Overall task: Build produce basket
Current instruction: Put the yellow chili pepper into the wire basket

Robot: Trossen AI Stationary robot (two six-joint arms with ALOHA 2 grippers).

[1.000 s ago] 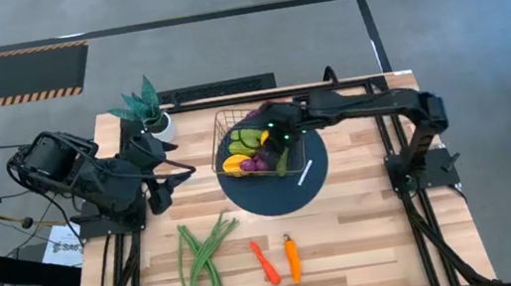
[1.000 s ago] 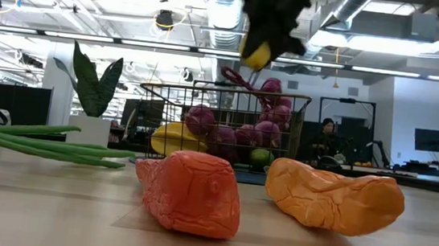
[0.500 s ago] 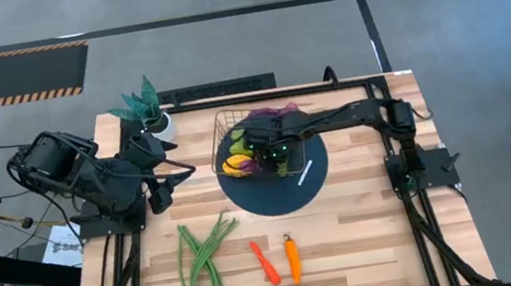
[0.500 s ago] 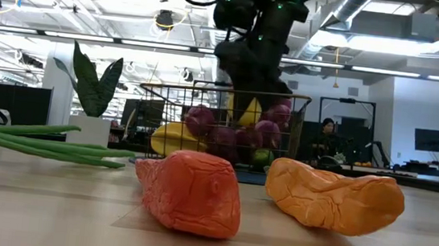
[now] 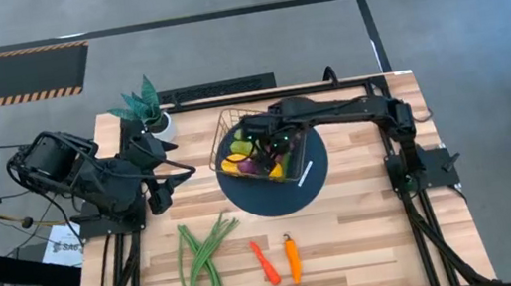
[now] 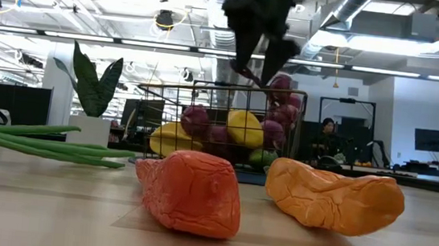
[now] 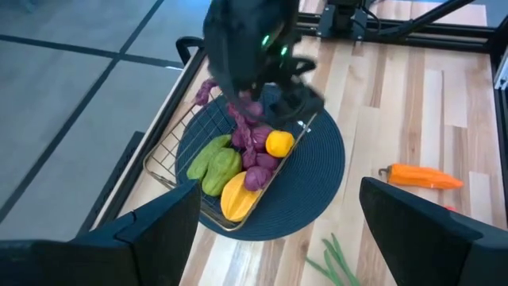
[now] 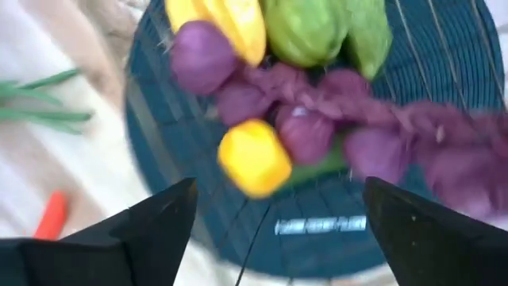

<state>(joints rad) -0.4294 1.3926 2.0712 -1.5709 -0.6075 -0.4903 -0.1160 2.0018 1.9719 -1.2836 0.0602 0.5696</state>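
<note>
Right gripper (image 5: 270,141) sits over the wire basket (image 5: 220,128) at upper centre of the high view, fingers spread wide, holding nothing. Yellow lemon (image 7: 279,144) lies in the basket among the purple grape string (image 7: 252,137), beside green fruits (image 7: 214,163). Basket rests on a dark blue mat (image 5: 312,185). Green beans (image 5: 202,261), red pepper (image 5: 265,262) and orange pepper (image 5: 293,259) lie lower centre on the table (image 5: 369,237). Left gripper (image 5: 179,170) waits at left, fingers apart, empty.

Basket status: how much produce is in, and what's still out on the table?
Done: the basket on the blue mat holds the purple grapes, green fruits, a yellow piece and the lemon. In hand: nothing; the right gripper hangs above it, jaws open. Left: green beans, red pepper and orange pepper. The left gripper waits near the plant.
</note>
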